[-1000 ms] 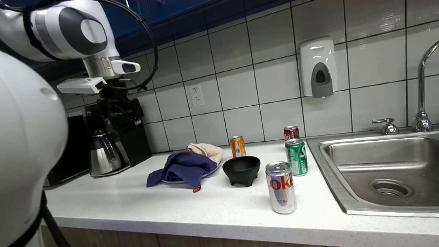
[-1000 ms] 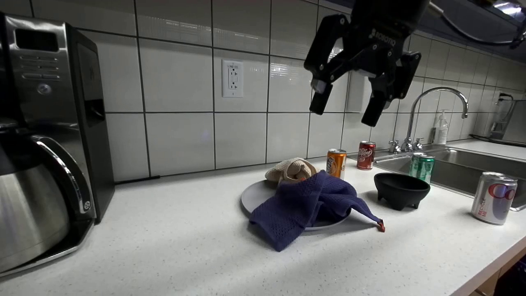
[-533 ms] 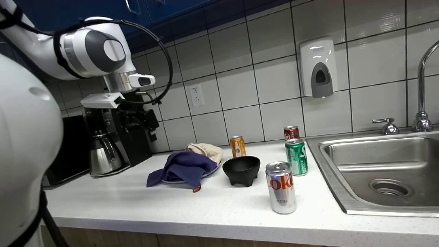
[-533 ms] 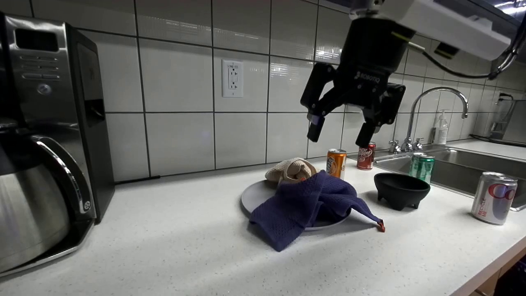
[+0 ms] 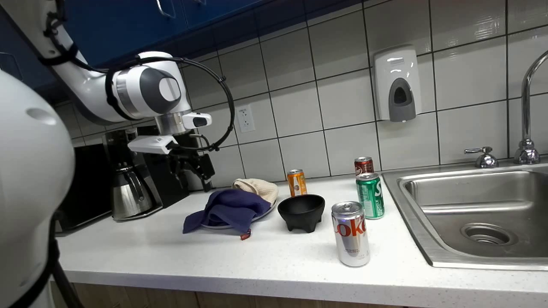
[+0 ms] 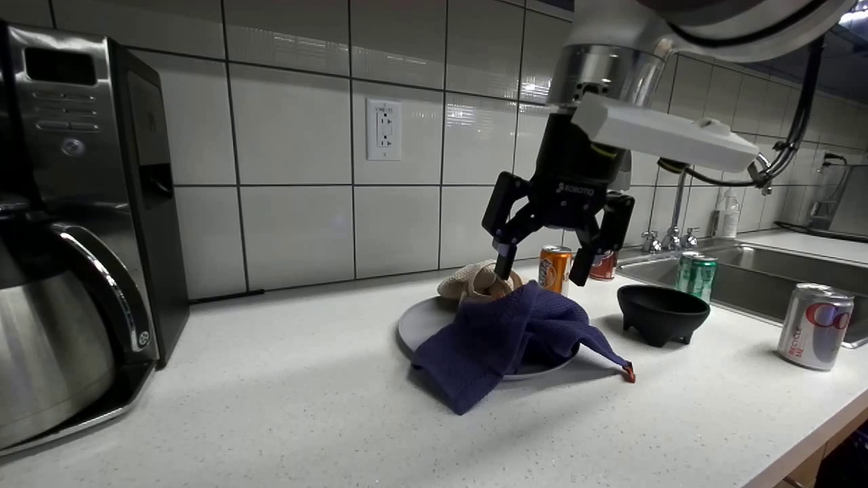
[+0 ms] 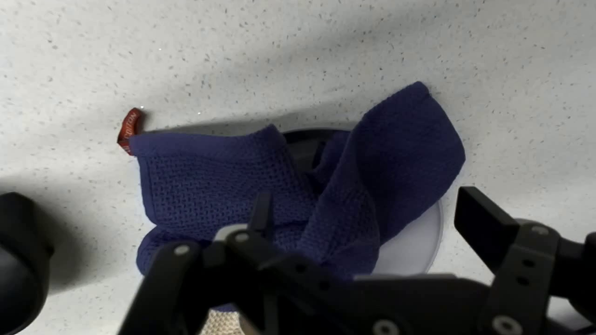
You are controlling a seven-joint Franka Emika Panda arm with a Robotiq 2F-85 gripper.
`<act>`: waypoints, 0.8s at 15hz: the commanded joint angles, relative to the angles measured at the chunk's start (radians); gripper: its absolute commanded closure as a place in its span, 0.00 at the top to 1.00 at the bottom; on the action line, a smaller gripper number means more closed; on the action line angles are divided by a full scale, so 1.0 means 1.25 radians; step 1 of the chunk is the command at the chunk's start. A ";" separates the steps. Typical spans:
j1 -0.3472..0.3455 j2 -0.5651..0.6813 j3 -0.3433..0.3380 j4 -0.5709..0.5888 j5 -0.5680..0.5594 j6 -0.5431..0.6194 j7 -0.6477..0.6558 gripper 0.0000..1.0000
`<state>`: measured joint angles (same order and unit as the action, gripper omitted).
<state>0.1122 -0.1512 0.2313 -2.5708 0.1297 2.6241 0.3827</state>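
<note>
Towel (image 6: 502,339) lies on plate (image 6: 419,331) on counter (image 6: 305,386), ends hanging past plate. Gripper (image 6: 542,269) hangs above, fingers wide, nothing held. Pinch would go best centred on a raised fold; in wrist view one finger sits over towel, other out past plate edge. Take fabric only, mind the rim. Looks: navy, waffle weave, rumpled, red tag (image 7: 129,129) at one corner. Dark thing (image 7: 302,150) under folds, can't tell what.

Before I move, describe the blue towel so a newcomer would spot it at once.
On the white counter, find the pale plate below the open gripper. The blue towel lies across the plate, spilling past its rim. It's dark blue; the neighbouring cloth is cream.
</note>
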 commanded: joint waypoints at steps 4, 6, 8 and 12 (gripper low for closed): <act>0.001 0.149 -0.039 0.106 -0.035 0.017 0.021 1.00; 0.005 0.182 -0.051 0.133 -0.025 0.016 0.013 1.00; 0.008 0.218 -0.061 0.163 -0.017 0.013 0.005 1.00; 0.012 0.276 -0.073 0.212 0.005 0.009 -0.008 1.00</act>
<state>0.1149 0.1347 0.1562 -2.3685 0.1174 2.6456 0.3838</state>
